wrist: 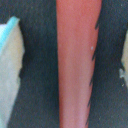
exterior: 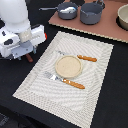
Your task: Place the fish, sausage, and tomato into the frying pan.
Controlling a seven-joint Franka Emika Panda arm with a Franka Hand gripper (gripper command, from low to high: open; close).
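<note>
The sausage (wrist: 75, 65), a reddish-brown rod, fills the middle of the wrist view on the black table. It lies between my two fingers (wrist: 10, 75), with a dark gap on each side. In the exterior view only its end (exterior: 30, 58) shows under my gripper (exterior: 27, 53), left of the placemat. My gripper (wrist: 67, 70) is open and straddles the sausage. The frying pan (exterior: 60, 13) sits on the brown board at the back, handle pointing to the exterior view's left. A white shape in it looks like the fish (exterior: 67, 8). The tomato is mostly hidden behind my gripper.
A deeper grey pot (exterior: 91, 13) stands next to the pan on the brown board (exterior: 100, 29). A bowl (exterior: 123, 17) is at the far right. A striped placemat (exterior: 95, 75) holds a tan plate (exterior: 68, 66), a fork (exterior: 65, 80) and a knife (exterior: 82, 57).
</note>
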